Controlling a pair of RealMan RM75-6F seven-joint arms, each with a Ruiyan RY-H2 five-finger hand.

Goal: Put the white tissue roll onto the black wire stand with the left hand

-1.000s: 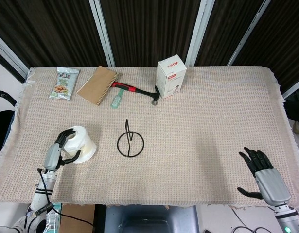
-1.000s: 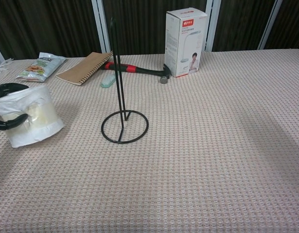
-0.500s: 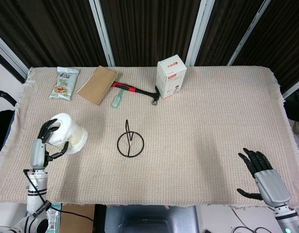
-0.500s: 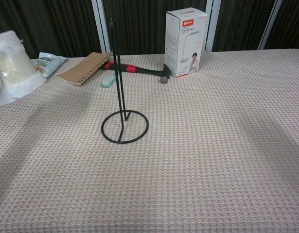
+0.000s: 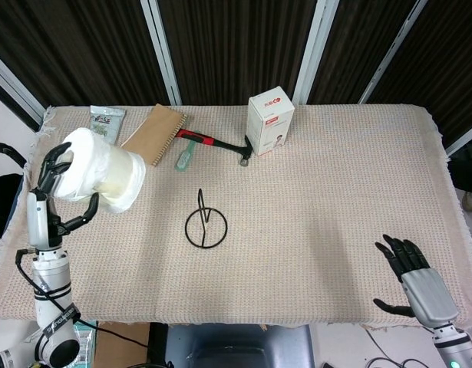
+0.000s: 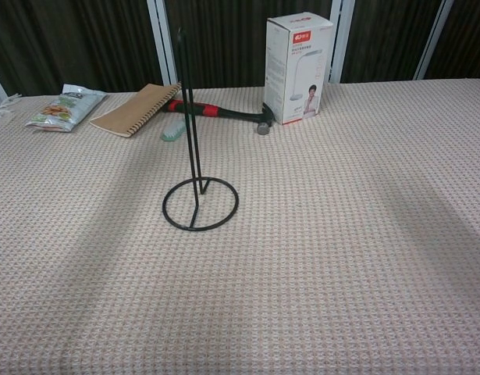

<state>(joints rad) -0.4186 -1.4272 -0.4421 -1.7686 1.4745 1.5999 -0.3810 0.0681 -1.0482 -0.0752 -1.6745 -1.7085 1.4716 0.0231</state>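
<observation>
My left hand (image 5: 57, 188) grips the white tissue roll (image 5: 105, 180) and holds it high above the table's left side, well left of the stand. The roll lies on its side with one end toward the stand. The black wire stand (image 5: 206, 225) (image 6: 199, 199) sits near the table's middle, a ring base with an upright rod. My right hand (image 5: 416, 280) hovers open above the table's front right corner, holding nothing. The chest view shows neither hand nor the roll.
Along the far edge lie a snack packet (image 5: 103, 123) (image 6: 65, 106), a spiral notebook (image 5: 153, 134) (image 6: 136, 109), a red-handled hammer (image 5: 214, 143) (image 6: 220, 113) and a small green brush (image 5: 184, 159). A white box (image 5: 270, 121) (image 6: 299, 66) stands upright behind the stand.
My left hand has lifted the tissue roll off the table and raised it steadily, out of the chest view. The right hand and the stand have not moved.
</observation>
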